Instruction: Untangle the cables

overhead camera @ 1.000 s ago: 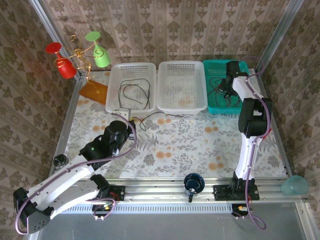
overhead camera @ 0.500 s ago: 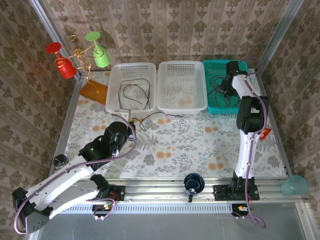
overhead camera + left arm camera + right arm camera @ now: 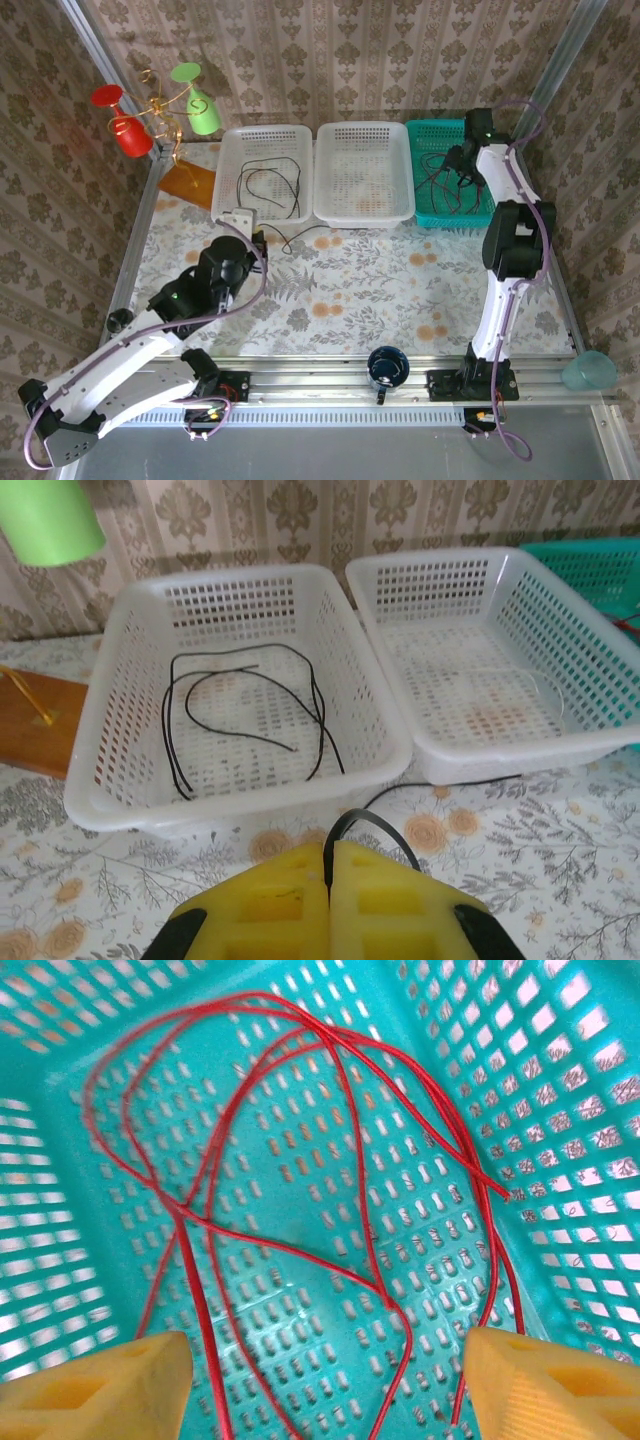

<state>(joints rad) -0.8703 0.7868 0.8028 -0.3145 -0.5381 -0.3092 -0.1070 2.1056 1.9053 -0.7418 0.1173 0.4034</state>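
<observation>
Thin black cables (image 3: 316,695) loop loosely inside left white perforated plastic basket (image 3: 95,770). Another black cable (image 3: 362,815) trails over floral table (image 3: 500,840), pinched in closed yellow left gripper (image 3: 330,875). Thin red cables (image 3: 200,1295) tangle in teal plastic basket (image 3: 560,1080) under wide-open, empty right gripper (image 3: 325,1385).

My left end effector (image 3: 329,855) was yellow; I saw red cables (image 3: 190,1218), black cables (image 3: 317,730), a teal basket (image 3: 300,1250), white basket (image 3: 90,780), floral desk (image 3: 350,290).

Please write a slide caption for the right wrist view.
Open right gripper above red cables lying in the teal basket.
</observation>
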